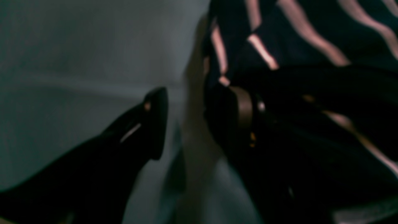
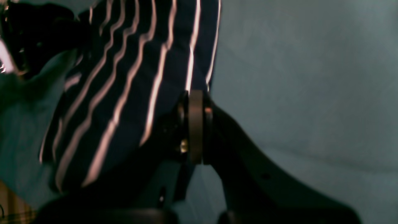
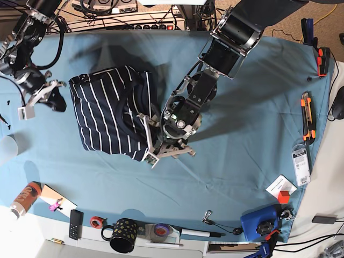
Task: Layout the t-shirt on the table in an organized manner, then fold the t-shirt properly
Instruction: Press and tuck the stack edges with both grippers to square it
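The t-shirt [image 3: 110,110], dark navy with thin white stripes, lies bunched on the left-centre of the teal-covered table [image 3: 252,123]. My right gripper [image 3: 54,97] is at the shirt's left edge. In the right wrist view its jaws [image 2: 196,124] are shut, and the striped t-shirt [image 2: 133,81] lies on the table below the pads. My left gripper [image 3: 161,146] sits low at the shirt's lower right edge. In the left wrist view it [image 1: 199,115] stands open. One finger is over bare cloth and the other is against the edge of the t-shirt [image 1: 304,37].
Along the near table edge lie a can [image 3: 24,199], a remote [image 3: 76,224], tape rolls [image 3: 97,221], a spotted mug [image 3: 122,235] and a blue device [image 3: 258,223]. An orange knife [image 3: 306,115] and a packet [image 3: 301,164] lie at the right edge. Cables run along the far edge.
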